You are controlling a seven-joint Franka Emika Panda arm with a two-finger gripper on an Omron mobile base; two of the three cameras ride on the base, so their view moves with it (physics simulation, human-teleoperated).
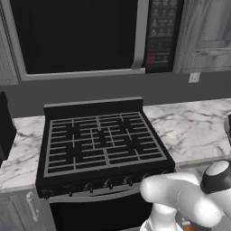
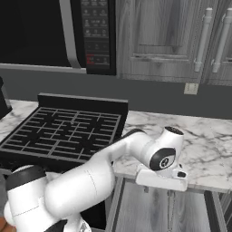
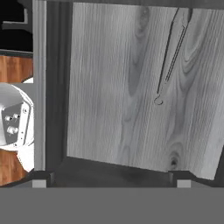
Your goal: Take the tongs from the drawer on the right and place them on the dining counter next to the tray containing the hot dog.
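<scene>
Hovering above the open drawer (image 3: 113, 87), claw (image 3: 108, 181) spread wide and empty, aimed down into it. Tongs (image 3: 173, 54) lie flat on the drawer floor toward the far corner, untouched. Arm reaches over the marble worktop (image 2: 204, 136) beside the stove (image 1: 101, 140).

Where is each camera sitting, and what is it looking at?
Left base view: behind the arm on its left, looking forward and down at the stove; the white arm rises at lower right.
Right base view: behind on the right, facing the same stove and the marble worktop; the arm reaches from lower left.
Hand view: on the hand, looking down into the open drawer at the tongs; its fingertips stand wide apart.
Both base views share the stove and microwave.
</scene>
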